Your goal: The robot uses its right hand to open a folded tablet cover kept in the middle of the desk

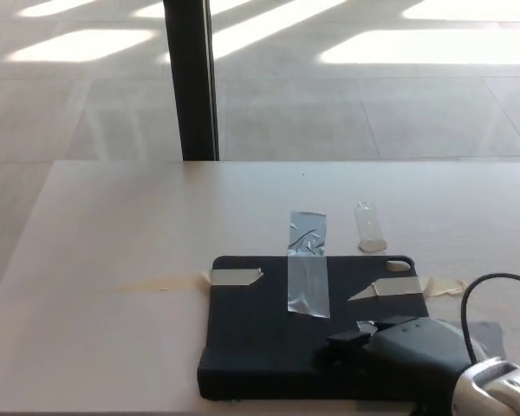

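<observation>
Head view: right hand (390, 340) is seen at lower right, laid over tablet cover (277, 338) near its front edge; finger state cannot be told. Cover lies taped on desk (113, 225), lower centre.

Plenty of bare desk (121, 225) off to the left of the right hand (399, 347) and out ahead of it, nothing standing there. The hand itself sits on the black tablet cover (260, 338), which is taped flat by a grey strip (307, 269) just ahead. A black post (189, 78) rises beyond the far edge.
</observation>
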Controlling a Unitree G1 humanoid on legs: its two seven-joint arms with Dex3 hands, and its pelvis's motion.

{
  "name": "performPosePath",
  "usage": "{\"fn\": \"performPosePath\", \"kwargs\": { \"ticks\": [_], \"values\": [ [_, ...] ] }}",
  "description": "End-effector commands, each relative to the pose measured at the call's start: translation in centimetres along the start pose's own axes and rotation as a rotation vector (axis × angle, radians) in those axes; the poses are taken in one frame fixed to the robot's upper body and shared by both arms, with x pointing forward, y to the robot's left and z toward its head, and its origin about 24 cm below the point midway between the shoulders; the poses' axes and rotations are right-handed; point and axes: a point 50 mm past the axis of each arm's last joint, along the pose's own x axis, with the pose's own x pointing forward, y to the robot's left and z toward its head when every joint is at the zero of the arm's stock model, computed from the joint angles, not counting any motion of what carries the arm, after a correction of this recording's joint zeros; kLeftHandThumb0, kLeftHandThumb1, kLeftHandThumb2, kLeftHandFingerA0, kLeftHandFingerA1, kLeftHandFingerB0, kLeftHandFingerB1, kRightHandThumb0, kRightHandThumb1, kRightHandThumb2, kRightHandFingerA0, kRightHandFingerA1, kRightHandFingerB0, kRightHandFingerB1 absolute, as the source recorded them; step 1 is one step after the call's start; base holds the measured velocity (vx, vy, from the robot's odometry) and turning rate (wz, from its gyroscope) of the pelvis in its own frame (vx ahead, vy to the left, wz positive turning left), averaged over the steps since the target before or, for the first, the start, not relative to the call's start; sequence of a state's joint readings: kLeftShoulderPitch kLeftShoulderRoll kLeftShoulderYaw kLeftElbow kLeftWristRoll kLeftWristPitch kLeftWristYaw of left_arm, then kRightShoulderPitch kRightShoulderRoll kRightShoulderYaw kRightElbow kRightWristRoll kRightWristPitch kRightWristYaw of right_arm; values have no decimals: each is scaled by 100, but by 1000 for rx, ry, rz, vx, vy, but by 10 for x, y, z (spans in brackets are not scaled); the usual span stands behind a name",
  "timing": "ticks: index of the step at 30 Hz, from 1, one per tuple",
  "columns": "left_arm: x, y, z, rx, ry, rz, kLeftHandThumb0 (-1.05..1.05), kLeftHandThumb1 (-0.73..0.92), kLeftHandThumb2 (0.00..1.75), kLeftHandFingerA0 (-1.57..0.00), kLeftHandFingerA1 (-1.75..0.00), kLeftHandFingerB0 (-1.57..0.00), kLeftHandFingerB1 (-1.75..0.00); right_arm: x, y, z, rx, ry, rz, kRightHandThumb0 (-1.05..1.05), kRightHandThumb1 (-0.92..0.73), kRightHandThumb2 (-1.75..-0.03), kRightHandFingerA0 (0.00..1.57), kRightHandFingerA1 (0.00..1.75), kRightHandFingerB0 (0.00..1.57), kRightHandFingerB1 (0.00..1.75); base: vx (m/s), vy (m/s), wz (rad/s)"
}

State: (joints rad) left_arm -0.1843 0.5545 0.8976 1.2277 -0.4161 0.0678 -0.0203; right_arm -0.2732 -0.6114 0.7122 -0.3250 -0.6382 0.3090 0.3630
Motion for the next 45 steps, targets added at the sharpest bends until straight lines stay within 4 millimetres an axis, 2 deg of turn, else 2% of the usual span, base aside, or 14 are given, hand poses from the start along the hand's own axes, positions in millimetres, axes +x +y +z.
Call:
{"fn": "performPosePath", "kwargs": {
  "ticks": [1,17,20,21,29,30,31,32,36,38,39,41,43,45],
  "values": [
    [0,5,11,-21,6,29,-42,46,61,-83,-87,-76,-80,-49,36,6,82,86,106,-60,-48,-54,26,43,30,34,0,0,0],
    [1,3,13,-9,2,30,-48,32,84,-86,-90,-68,-79,-89,56,19,323,72,74,-57,-51,-56,27,42,28,33,0,0,0],
    [1,2,12,-10,4,23,-42,46,61,-83,-86,-74,-78,-92,56,20,348,68,78,-58,-52,-56,28,41,27,33,0,0,0],
    [1,1,13,-4,8,23,-46,33,85,-85,-89,-69,-79,-95,58,23,384,67,72,-57,-51,-55,30,41,29,33,0,0,0],
    [1,2,13,-5,7,28,-43,46,61,-82,-87,-71,-79,-102,59,29,437,56,73,-55,-51,-56,32,42,33,34,0,0,0],
    [1,4,12,-6,7,31,-48,33,85,-85,-89,-68,-79,-103,59,28,438,57,73,-60,-52,-57,33,43,31,34,0,0,0],
    [1,5,11,-8,10,30,-43,47,60,-84,-87,-73,-80,-103,58,27,449,60,76,-55,-52,-56,35,42,31,34,0,0,0],
    [0,5,11,-3,9,28,-46,33,86,-85,-90,-70,-81,-101,52,22,453,53,72,-59,-52,-56,37,46,31,34,0,0,0],
    [0,7,12,-11,9,28,-42,46,61,-81,-87,-76,-80,-97,37,12,490,33,15,-55,-54,-56,31,49,28,36,0,0,0],
    [0,8,12,-9,10,31,-42,46,62,-82,-88,-77,-81,-97,32,9,501,47,4,-57,-42,-76,27,54,21,45,0,0,0],
    [0,9,12,-2,9,34,-42,46,61,-83,-88,-78,-81,-96,23,4,446,62,-51,-56,-55,-54,36,142,31,33,0,0,0],
    [0,10,9,17,14,30,-43,48,60,-81,-86,-78,-80,-95,13,3,424,68,-105,-66,-41,-77,69,125,26,44,0,0,0],
    [0,12,8,10,16,38,-47,32,85,-87,-91,-72,-81,-90,-2,2,397,36,-151,-59,-42,-77,32,52,27,45,0,0,0],
    [-1,13,7,5,17,37,-48,31,85,-87,-91,-69,-80,-85,-17,3,371,12,-200,-54,-49,-56,48,51,35,35,0,0,0]
  ]
}}
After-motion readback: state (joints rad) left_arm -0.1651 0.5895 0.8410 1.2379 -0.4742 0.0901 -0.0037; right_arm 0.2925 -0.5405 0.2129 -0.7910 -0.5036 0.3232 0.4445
